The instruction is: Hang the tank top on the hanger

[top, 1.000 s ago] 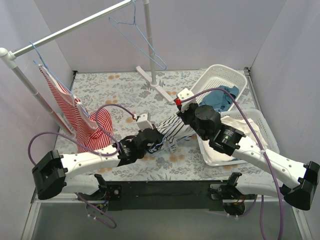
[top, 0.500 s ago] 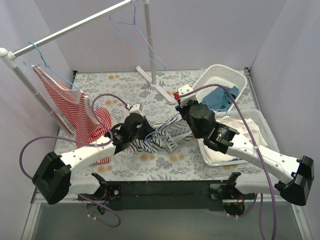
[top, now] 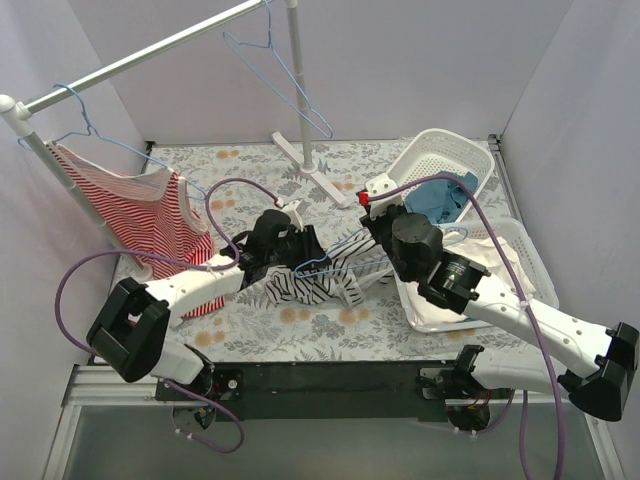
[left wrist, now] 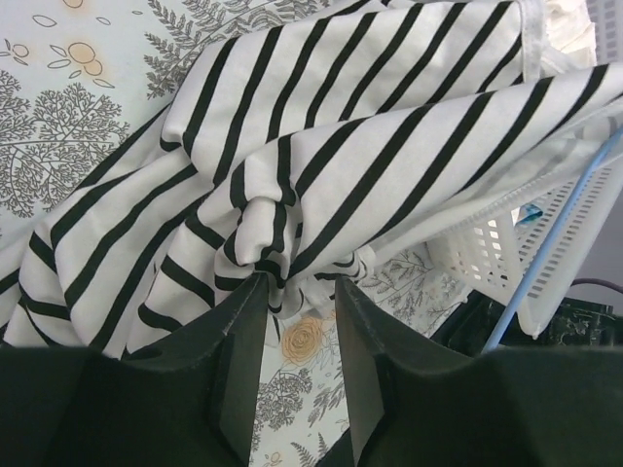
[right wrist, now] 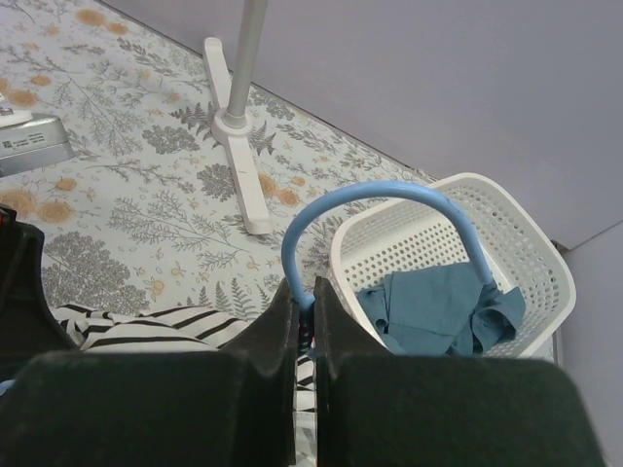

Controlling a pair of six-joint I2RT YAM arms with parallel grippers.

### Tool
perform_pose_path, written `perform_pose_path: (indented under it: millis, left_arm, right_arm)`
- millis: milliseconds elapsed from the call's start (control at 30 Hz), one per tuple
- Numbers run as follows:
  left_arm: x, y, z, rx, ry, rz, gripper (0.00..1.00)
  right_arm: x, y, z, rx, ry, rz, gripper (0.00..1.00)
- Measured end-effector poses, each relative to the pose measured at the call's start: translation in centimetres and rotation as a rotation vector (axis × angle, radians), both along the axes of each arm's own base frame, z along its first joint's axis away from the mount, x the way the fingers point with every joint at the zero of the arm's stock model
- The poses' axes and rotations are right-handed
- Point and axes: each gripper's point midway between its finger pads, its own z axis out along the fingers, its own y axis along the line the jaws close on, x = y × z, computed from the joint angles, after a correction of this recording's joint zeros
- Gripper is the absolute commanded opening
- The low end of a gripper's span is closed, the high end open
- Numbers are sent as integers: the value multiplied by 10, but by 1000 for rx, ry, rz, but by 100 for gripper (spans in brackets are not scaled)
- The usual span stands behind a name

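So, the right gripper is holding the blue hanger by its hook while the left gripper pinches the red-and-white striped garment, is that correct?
Not quite: the left gripper is open at the black-and-white striped tank top, as the left wrist view shows. The red-and-white garment hangs off to the left, ungripped. The right gripper does hold the hanger by its hook.

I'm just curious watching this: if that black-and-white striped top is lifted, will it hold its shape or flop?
Probably floppy: the tank top bunches into folds in front of the open left jaws. Likely light. It may sag and slide off the thin hanger.
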Motion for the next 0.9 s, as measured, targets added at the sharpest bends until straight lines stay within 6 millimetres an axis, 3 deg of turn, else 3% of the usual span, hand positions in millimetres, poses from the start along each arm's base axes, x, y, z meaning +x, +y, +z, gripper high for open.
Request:
perform_pose_path:
  millis: [133,200,333,367,533,767,900]
  left_arm:
    - [-10,5,6,-29,-17,-4,50]
    - [-18,11,9,-39,-26,3,50]
    - [-22,18,14,-43,-47,18,49]
    - [-23,20,15,-43,-52,23,45]
    - [-30,27,12,-37,-52,37,40]
    - [-33,24,10,-23,-58,42,39]
    - [-41,16,6,-11,-55,20,36]
  right_arm:
    - [-2,-1,1,4,2,8,1]
    - [-3,-1,-1,2,7,12,1]
    - [-9,-1,1,11,16,42,1]
    - [-11,-2,3,18,17,52,1]
    - [-24,-3,7,36,30,114,1]
    - [-37,-9,-21,-73,103,175,1]
    - [-39,-11,-26,-88,118,175,1]
